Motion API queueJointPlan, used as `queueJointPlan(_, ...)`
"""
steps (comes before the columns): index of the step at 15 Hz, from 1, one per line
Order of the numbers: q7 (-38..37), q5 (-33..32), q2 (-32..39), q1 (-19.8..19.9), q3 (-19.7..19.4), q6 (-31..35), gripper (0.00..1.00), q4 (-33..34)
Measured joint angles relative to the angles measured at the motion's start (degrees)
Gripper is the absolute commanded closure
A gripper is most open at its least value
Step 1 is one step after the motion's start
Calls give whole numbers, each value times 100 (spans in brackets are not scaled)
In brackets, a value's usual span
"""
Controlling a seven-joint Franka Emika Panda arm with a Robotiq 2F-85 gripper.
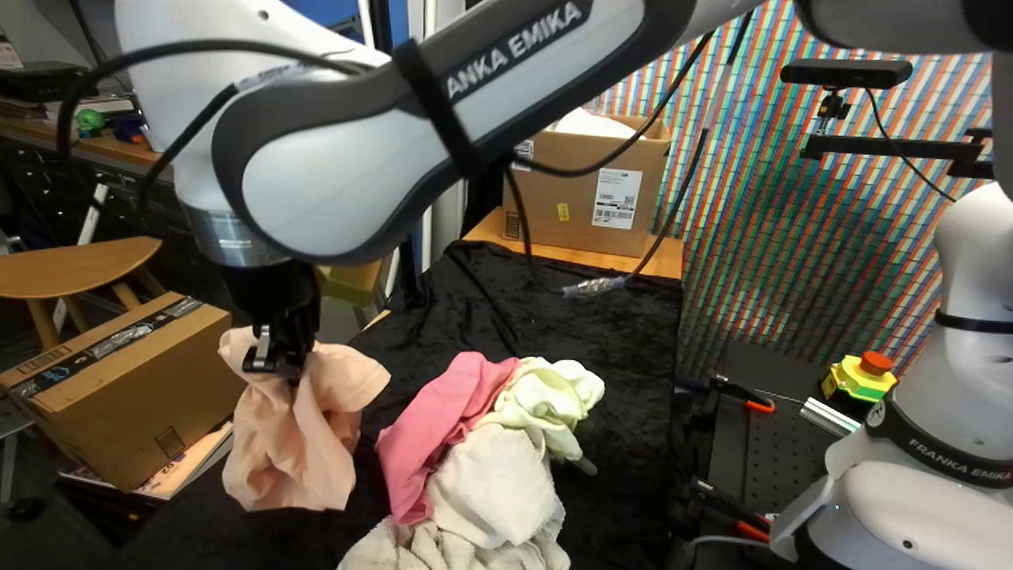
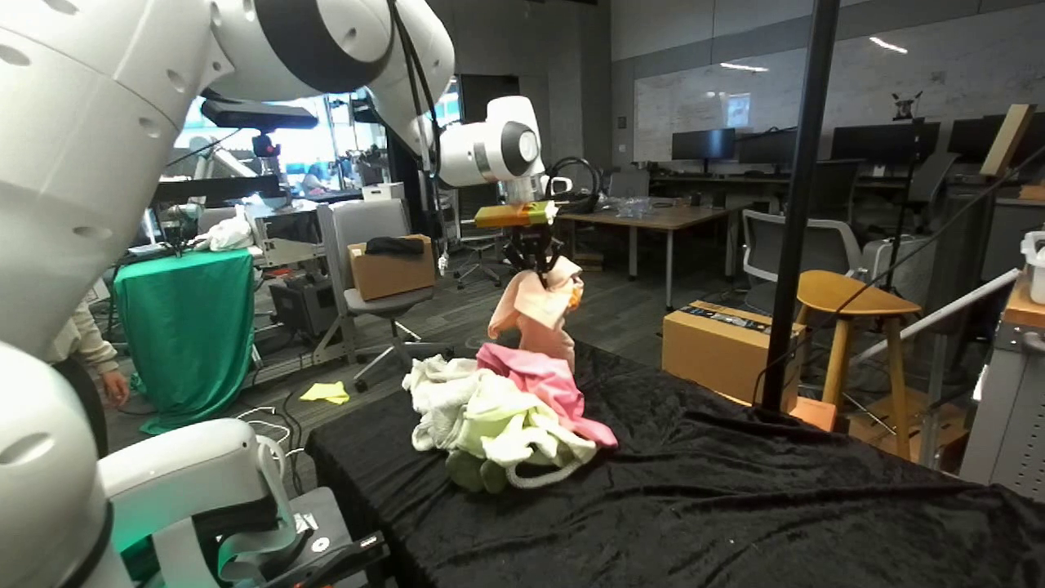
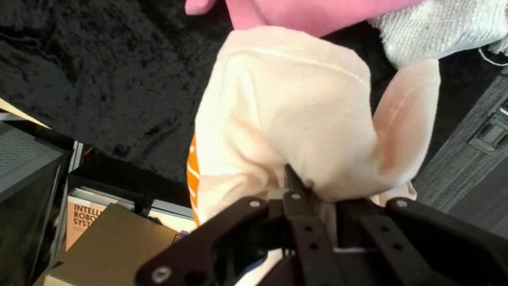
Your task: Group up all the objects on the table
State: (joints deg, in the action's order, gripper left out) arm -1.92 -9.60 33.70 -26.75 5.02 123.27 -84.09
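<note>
The Franka arm (image 1: 324, 170) reaches out over the black-draped surface (image 2: 735, 498), its jaws pointing down and closed tight on a gathered fold of the peach cloth (image 1: 293, 451). The rest of that cloth hangs in loose folds, and in the wrist view an orange strip with white marks (image 3: 193, 183) runs along one side of it. Whether its lower edge touches the surface, I can't tell.

Just beside it lie the other cloths, a bit of black showing between in an exterior view: the pink cloth (image 1: 443, 431) is nearest the peach one, the pale yellow-green cloth (image 1: 546, 400) is bunched against the pink, and the white cloth (image 1: 495, 483) touches both. Rougher greyish-white fabric (image 1: 467, 550) spreads out from under the white; I can't say if it is the same piece. A white cord loop (image 2: 535, 483) curls out below the yellow-green folds, next to two dark green rounded lumps (image 2: 464, 471) that I can't identify.

Past the surface's edge, a taped cardboard box (image 2: 727, 351) sits near a wooden stool (image 2: 833, 286), and a cardboard box with a shipping label (image 1: 574, 186) stands on bare wood (image 1: 665, 255) by the end of the surface.
</note>
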Motion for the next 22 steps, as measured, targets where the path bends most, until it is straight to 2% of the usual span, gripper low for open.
queueJointPlan(4, 129, 312, -1149, 429, 276, 12, 89, -997)
queueJointPlan(8, 829, 1181, -2279, 1025, 573, -112, 89, -2039)
queueJointPlan(12, 1984, 2285, -3344, 1487, 576, -530, 89, -3119)
queueJointPlan(15, 2480, 2597, -3811, 1611, 456, -603, 89, -3843)
queueJointPlan(17, 2553, 2615, -3848, 1631, 376, -250, 89, -4271)
queueJointPlan(22, 2420, 2692, -3290, 1631, 376, 1609, 89, -4976)
